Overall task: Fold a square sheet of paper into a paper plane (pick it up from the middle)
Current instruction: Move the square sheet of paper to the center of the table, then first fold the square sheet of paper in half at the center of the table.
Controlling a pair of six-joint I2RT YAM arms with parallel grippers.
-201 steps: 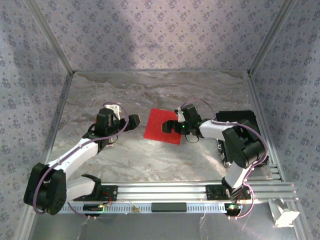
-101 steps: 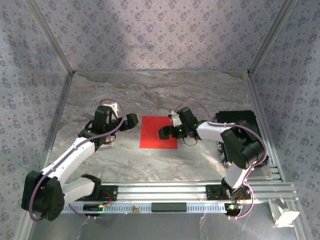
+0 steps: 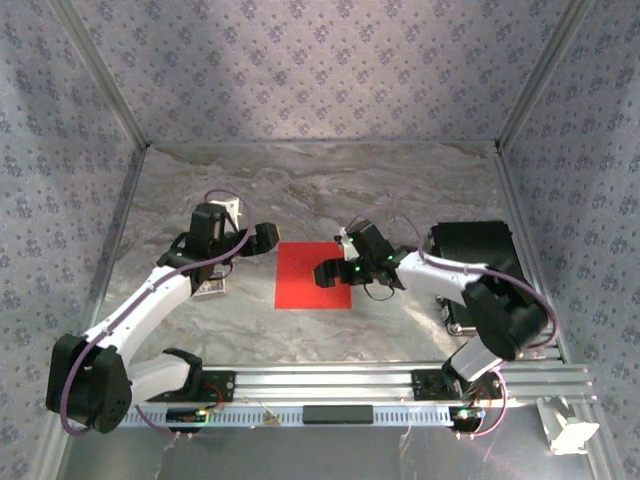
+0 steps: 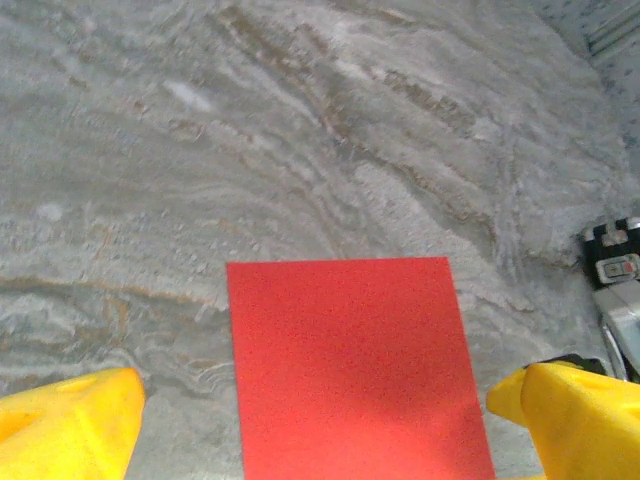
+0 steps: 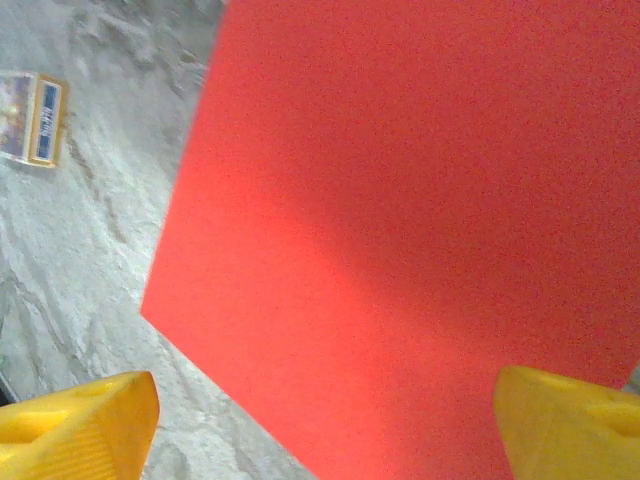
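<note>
sheet: you've got the square sheet of paper lying flat on the marble table, centre of the top view, a little below mid-frame. Bright red, no folds or creases visible.
sheet edges: roughly square to the frame in the top view, all four corners down as far as you can see.
left gripper: the left gripper sits just off the sheet's upper-left corner, apart from the paper. Jaws spread wide, nothing between them.
left wrist view: the sheet fills the lower centre and runs out of the bottom of the frame. Yellow fingertips sit in the two lower corners, the left one well outside the sheet's left edge, the right one right beside its right edge.
right gripper: the right gripper is over the sheet's right half, pointing toward frame left. Jaws wide, not clamped on anything.
right wrist view: red paper covers most of the frame, tilted, with one corner at lower left. Yellow fingertips are in the lower corners, and the gap between them spans the paper.
contact: you can't tell from these views whether the right fingers touch the sheet.
card: small printed card on the table at the upper left of the right wrist view, well apart from the sheet.
other: black box at mid-right of the top view, beside the right arm.
</note>
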